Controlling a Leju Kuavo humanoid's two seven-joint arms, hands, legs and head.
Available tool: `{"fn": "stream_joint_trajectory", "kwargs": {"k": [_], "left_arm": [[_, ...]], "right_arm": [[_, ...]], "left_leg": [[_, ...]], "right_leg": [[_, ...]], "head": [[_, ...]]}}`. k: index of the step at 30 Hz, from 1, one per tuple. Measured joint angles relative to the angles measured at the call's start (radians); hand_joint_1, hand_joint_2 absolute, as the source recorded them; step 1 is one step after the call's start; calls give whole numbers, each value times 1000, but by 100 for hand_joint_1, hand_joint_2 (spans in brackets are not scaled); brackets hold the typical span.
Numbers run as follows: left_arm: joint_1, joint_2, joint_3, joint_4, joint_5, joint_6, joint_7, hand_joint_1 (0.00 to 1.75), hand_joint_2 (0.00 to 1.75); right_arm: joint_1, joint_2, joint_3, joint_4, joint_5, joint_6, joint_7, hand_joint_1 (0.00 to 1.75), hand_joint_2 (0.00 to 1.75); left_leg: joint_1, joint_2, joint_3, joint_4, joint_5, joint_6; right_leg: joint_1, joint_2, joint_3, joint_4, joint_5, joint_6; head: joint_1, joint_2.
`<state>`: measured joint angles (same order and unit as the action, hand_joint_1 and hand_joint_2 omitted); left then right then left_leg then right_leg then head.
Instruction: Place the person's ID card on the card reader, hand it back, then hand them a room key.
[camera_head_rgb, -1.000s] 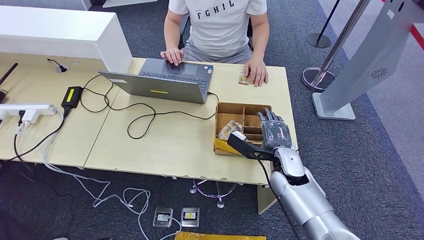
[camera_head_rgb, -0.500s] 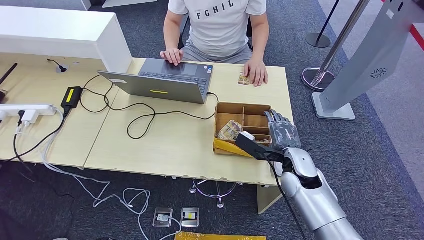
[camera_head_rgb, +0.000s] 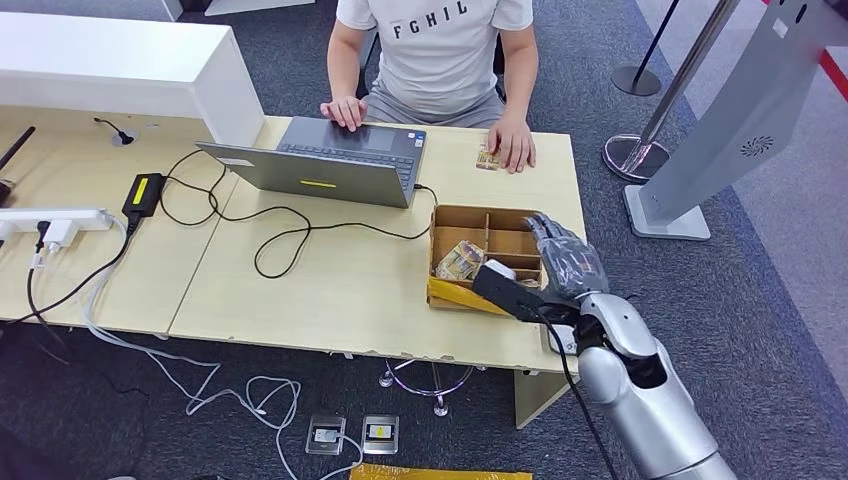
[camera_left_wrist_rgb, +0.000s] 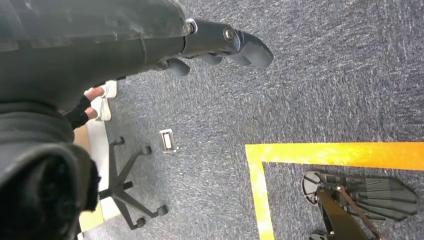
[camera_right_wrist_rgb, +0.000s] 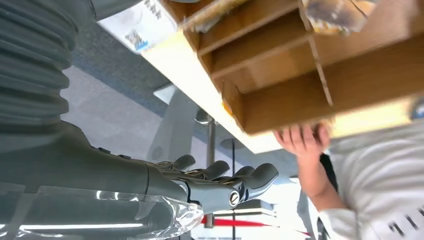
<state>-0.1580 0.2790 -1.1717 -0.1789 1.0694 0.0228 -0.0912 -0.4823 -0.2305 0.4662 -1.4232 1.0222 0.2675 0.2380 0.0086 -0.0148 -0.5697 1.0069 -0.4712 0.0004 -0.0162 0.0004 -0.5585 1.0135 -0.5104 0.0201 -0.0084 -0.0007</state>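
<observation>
The right hand (camera_head_rgb: 565, 265) hovers at the near right corner of the tabletop (camera_head_rgb: 330, 290), beside the wooden compartment box (camera_head_rgb: 486, 252); its fingers lie fairly straight and it holds nothing. Farther away, a card (camera_head_rgb: 487, 158) lies just under the person's hand (camera_head_rgb: 513, 146). I judge this the first step: the next move is a reach forward to take that card.

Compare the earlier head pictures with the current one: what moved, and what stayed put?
The right robot hand rose a little and drifted slightly rightward at the right edge of the compartmented wooden box, holding nothing. The person's hand stays on the card; the laptop is unmoved.
</observation>
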Motion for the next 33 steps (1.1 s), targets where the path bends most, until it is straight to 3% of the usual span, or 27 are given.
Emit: {"fn": "stream_joint_trajectory", "kwargs": {"k": [10, 14, 18, 22, 28, 33], "left_arm": [[1, 0, -1, 0, 44, 7, -6, 0, 0], [1, 0, -1, 0, 63, 17, -6, 0, 0], [3, -5, -1, 0, 73, 34, 8, 0, 0], [2, -13, -1, 0, 73, 43, 15, 0, 0], [1, -19, -1, 0, 74, 52, 15, 0, 0], [0, -24, -1, 0, 87, 57, 15, 0, 0]], "right_arm": [[-27, -113, -42, -302, -56, 214, 10, 0, 175], [-68, -167, -82, -408, -80, 265, 78, 0, 175], [-42, -208, -154, -449, -26, 157, 165, 0, 175], [49, -210, -202, -409, 82, 1, 178, 0, 175], [146, -188, -222, -400, 107, 27, 193, 0, 175], [184, -128, -211, -403, 108, -8, 160, 0, 175]], "left_leg": [[0, 0, 0, 0, 0, 0], [0, 0, 0, 0, 0, 0], [0, 0, 0, 0, -1, 0], [0, 0, 0, 0, -1, 0], [2, 0, -1, 0, -1, -1], [3, 0, -1, 0, -1, -2]], "right_leg": [[0, 0, 0, 0, 0, 0], [0, 0, 0, 0, 0, 0], [0, -1, 0, -1, 0, 0], [0, -1, 0, -1, 0, 0], [2, -1, 0, 0, 0, -1], [2, -1, 0, 0, 0, -1]], "head": [[0, 0], [0, 0], [0, 0], [0, 0], [0, 0], [0, 0]]}}
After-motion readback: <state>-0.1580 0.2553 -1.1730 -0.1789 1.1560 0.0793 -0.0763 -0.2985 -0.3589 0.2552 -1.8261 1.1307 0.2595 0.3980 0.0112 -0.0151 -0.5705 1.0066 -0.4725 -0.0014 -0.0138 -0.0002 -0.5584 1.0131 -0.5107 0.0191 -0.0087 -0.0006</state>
